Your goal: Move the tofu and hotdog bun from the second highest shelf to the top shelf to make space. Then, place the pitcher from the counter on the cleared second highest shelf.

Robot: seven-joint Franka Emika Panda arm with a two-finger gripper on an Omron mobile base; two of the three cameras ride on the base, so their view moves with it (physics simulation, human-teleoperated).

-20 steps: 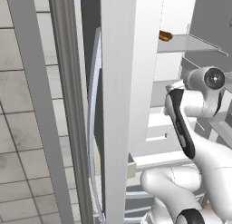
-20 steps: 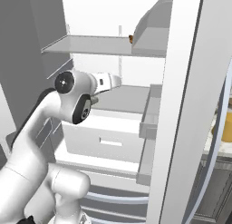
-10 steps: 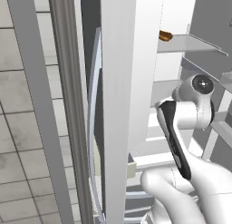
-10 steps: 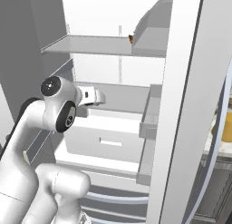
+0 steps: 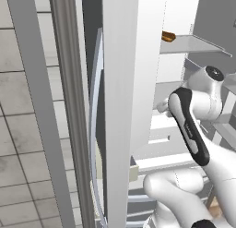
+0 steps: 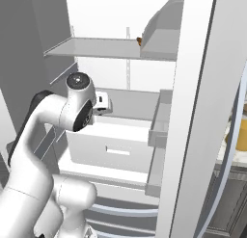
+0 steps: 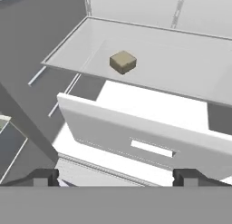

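We see the tofu (image 7: 123,62) on its shelf (image 7: 181,73), far ahead and close to centre; fingers (image 7: 115,177) spread, holding nothing.

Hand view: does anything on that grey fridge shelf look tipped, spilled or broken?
Nothing stands out. The small cream-beige tofu block sits flat and whole on the pale grey shelf panel, turned a little askew to its front edge. No spill shows. The white drawer below looks intact.

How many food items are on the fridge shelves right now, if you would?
2: the hotdog bun on the top shelf, the tofu on the shelf below. Others may be hidden.
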